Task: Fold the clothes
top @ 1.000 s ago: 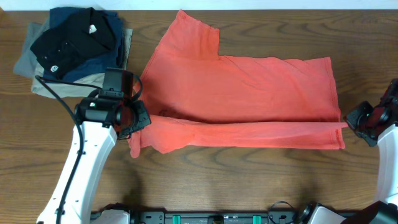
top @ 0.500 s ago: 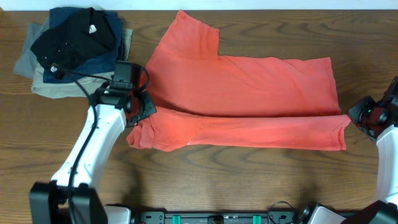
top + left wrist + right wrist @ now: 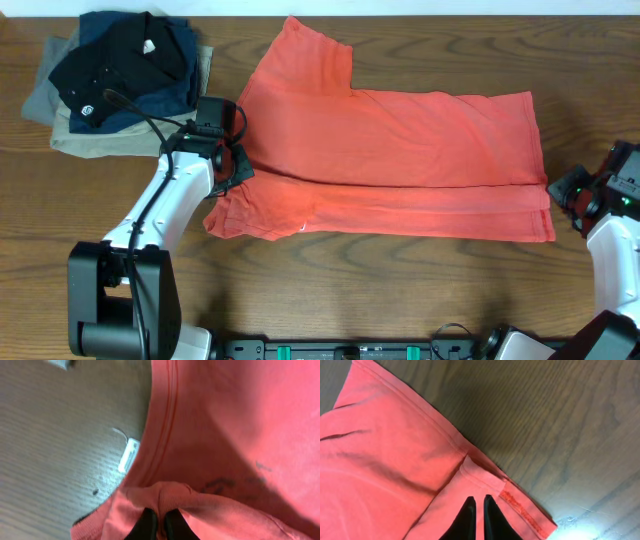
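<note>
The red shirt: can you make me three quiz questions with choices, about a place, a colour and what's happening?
1. Where is the pile of dark folded clothes? A) top-left corner of the table, seen overhead B) the middle C) bottom right
2. What colour is the T-shirt? A) green B) coral-red C) yellow
3. The left gripper is: A) wide open B) holding the pile C) shut on the T-shirt
Answers: A, it sits left of the shirt; B, plainly red; C, cloth bunches between its closed fingers.
</note>
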Action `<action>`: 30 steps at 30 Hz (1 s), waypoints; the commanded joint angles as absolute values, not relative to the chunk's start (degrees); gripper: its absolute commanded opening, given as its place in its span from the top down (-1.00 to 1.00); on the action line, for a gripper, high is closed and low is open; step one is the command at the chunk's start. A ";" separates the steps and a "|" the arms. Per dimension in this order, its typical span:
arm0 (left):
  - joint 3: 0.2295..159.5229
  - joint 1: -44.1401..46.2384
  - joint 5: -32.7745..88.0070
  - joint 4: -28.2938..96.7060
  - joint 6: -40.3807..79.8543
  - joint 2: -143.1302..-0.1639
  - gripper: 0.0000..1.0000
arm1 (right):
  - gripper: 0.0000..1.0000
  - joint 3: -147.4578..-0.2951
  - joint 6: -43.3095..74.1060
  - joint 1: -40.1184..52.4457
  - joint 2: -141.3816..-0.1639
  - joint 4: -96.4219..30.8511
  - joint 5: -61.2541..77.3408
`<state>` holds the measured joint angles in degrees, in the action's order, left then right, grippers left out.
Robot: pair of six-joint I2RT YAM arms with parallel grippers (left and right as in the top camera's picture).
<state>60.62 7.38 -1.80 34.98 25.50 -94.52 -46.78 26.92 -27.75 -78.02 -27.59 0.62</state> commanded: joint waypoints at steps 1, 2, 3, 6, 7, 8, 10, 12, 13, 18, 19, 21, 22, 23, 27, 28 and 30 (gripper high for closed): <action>60.20 7.42 -5.69 33.41 25.58 -94.98 0.75 | 0.70 -45.36 27.42 -28.42 -78.35 -26.37 0.49; 60.20 7.42 -5.69 32.60 25.58 -94.98 0.68 | 0.52 -45.36 27.40 -28.42 -78.46 -26.30 0.49; 60.20 7.42 -5.69 31.90 25.56 -94.98 0.49 | 0.41 -45.36 27.38 -28.42 -78.46 -26.17 0.71; 60.23 7.42 -5.72 29.32 23.51 -94.98 -0.12 | 0.05 -45.36 27.11 -28.42 -78.43 -26.13 2.17; 60.23 7.42 -5.69 28.75 22.65 -94.96 -0.36 | -0.07 -45.36 26.87 -28.42 -78.43 -26.13 3.16; 60.31 7.42 -5.69 28.53 22.09 -94.94 -0.45 | -0.14 -45.39 26.22 -28.42 -78.43 -26.11 4.23; 61.08 7.42 -5.67 29.50 21.45 -94.89 -0.49 | -0.33 -45.65 24.45 -28.42 -78.43 -26.17 6.57; 62.19 7.42 -5.65 31.48 21.47 -94.43 -0.50 | -0.48 -46.00 22.55 -28.42 -78.41 -26.26 8.71; 62.67 7.42 -5.65 32.42 21.50 -94.04 -0.50 | -0.55 -46.30 21.71 -28.42 -78.37 -26.46 9.96; 63.16 7.49 -4.86 33.12 21.52 -90.37 -0.48 | -0.79 -47.90 17.96 -28.42 -78.32 -26.63 18.65; 63.16 7.49 -4.58 32.86 21.50 -89.80 -0.44 | -0.82 -48.16 17.61 -28.36 -78.32 -26.63 19.88; 63.16 7.49 -4.51 31.62 21.45 -89.23 -0.41 | -0.89 -48.86 17.47 -27.79 -78.32 -26.79 20.29; 63.16 7.49 -4.47 30.94 21.41 -89.17 -0.41 | -0.91 -49.32 17.12 -27.24 -78.35 -26.83 20.21; 63.16 7.49 -3.66 30.24 20.18 -89.17 -0.40 | -0.92 -49.84 16.71 -26.63 -78.35 -27.03 20.14; 63.53 7.49 1.63 29.50 16.32 -89.17 -0.42 | -0.93 -54.17 15.38 -23.18 -78.39 -31.53 15.03; 63.53 7.49 2.02 29.58 16.29 -89.17 -0.43 | -0.91 -55.61 15.64 -22.11 -78.43 -33.54 11.64; 63.53 7.49 2.42 30.83 16.32 -89.17 -0.43 | -0.89 -58.02 17.96 -20.62 -78.43 -37.78 5.63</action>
